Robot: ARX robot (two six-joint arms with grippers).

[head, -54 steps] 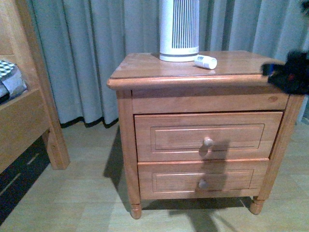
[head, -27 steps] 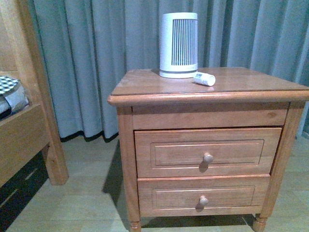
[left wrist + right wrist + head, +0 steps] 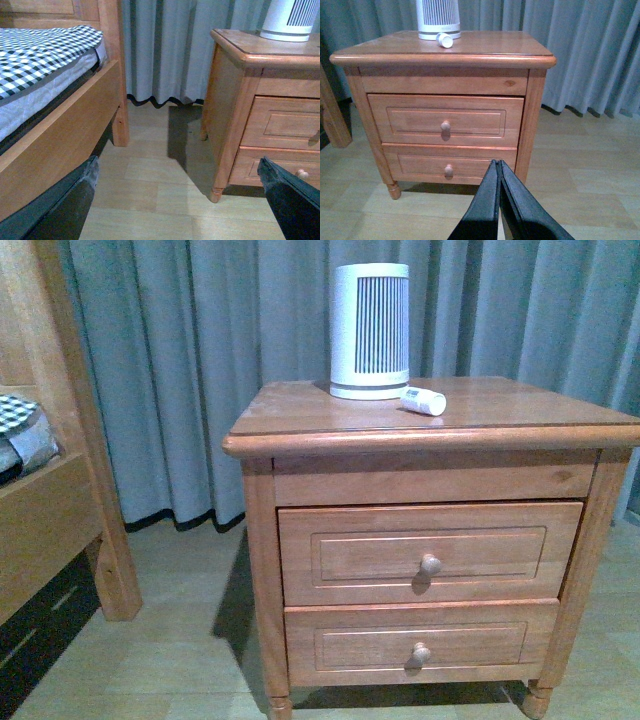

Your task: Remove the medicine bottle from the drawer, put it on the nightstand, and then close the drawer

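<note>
While it lies on its side on the nightstand [image 3: 300,405] top, the bottle [image 3: 423,400] shows as a small white cylinder with a white cap and pale label, just beside the base of the white ribbed appliance [image 3: 370,330]. Below, the drawer [image 3: 430,552] sits flush in the reddish-brown cabinet, its round knob facing out, with the lower drawer [image 3: 420,636] likewise closed. Grey curtains [image 3: 190,360] hang behind, a pale plank floor [image 3: 170,640] runs underneath, and a wooden bed [image 3: 65,125] with checked bedding stands to the left. The left gripper [image 3: 177,197] is spread wide, empty, well above the floor; the right gripper [image 3: 498,172] is pressed closed on nothing, facing the cabinet front.
</note>
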